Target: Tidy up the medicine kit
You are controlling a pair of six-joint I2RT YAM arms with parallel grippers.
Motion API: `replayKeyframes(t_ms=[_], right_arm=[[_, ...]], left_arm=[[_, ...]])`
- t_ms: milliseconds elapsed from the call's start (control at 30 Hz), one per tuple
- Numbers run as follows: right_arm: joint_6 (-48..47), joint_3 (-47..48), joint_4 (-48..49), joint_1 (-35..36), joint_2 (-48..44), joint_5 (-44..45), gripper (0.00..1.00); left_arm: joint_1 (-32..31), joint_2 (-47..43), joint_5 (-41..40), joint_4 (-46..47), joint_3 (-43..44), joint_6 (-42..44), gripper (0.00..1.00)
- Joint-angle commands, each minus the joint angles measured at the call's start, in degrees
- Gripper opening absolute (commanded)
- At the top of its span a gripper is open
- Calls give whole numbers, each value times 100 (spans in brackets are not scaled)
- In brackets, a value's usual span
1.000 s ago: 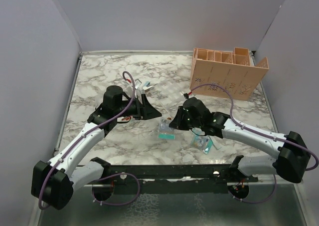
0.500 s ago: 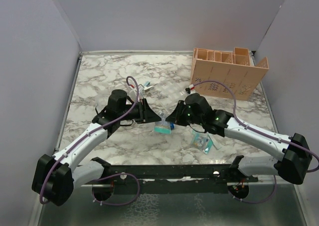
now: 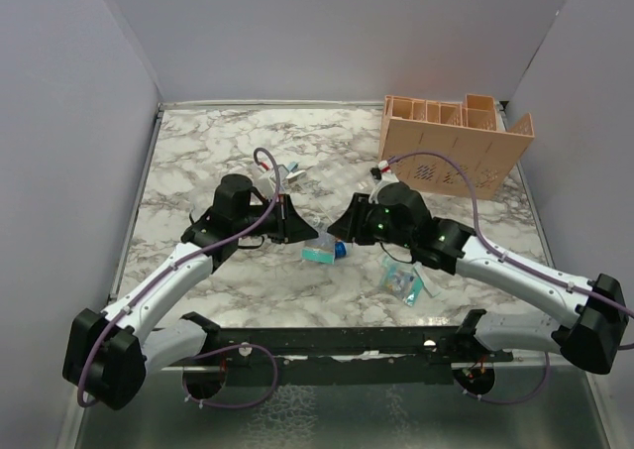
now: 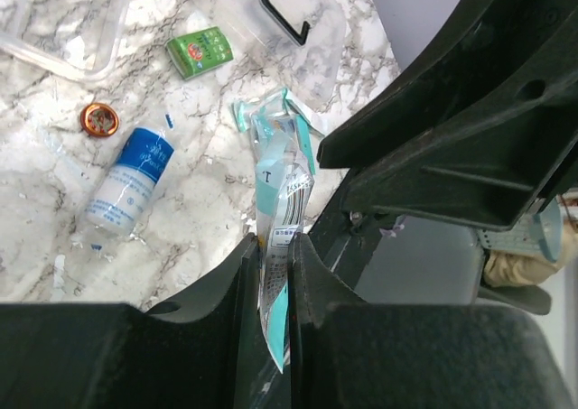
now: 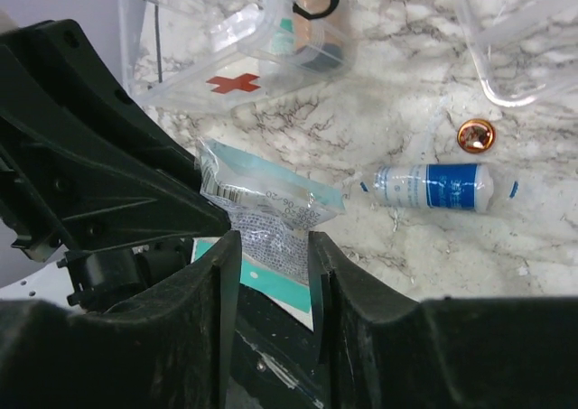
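**Sachet changes hands over the marble**

The two arms have swung in from their own sides and now meet at the middle of the grey-veined marble table (image 3: 198, 142). The left gripper (image 4: 275, 246), gaping a moment ago, has shut hard on the flat teal-and-clear plastic sachet (image 4: 282, 179), pinching its barcoded end. The right gripper (image 5: 271, 246), which carried it there, has eased its jaws apart. The sachet sits between them, though I can't make out whether the pads still brush it. It reads to me as a handover, with the left arm taking charge of the packing.

The medicine kit (image 5: 237, 66), a small clear rigid plastic box with a red cross and a black loop handle, lies on the marble just beyond the meeting point. The sachet is not yet in it.

The sachet is thin, crinkled film, limp where it hangs free. Nearby lie a smooth white-and-blue cylindrical bottle (image 5: 433, 186) on its side, a shiny copper-coloured disc (image 5: 475, 134) and a small green packet (image 4: 200, 50).
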Motion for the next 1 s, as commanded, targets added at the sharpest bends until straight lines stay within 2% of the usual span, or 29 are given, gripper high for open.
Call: replayKeyframes(t_ms=[0,200,300,433,533,633,700,833,967], right_arm=[[-716,381,290,4,-160,173,36],[-952,642,115,4,-97,192,36],[-983,597,-128,4,-150,430,40],[-1517,373,-51,4,-337,271,47],[-1830,356,-95,4,-464,213,48],[-1965,410,-170,4,-560,301,48],[-1975,478,-219,4,-543,335,48],[-1803,525,-224,3,-451,284,48],[-1553,450,-110,4,-378,228,48]], left_arm=[[-20,-208,381,-94,265,825,0],[-20,-161,561,-255,431,1107,0],[-20,-141,531,-353,495,1274,0],[-20,-133,396,-814,693,1770,0],[-5,-169,-224,-1419,993,2254,0],[91,-201,-1429,-1928,1364,2399,0],[227,-187,-1937,-2189,1641,2290,0],[609,-147,-2467,-2450,2124,1863,0],[908,-124,-3436,-2785,2389,1409,0]])
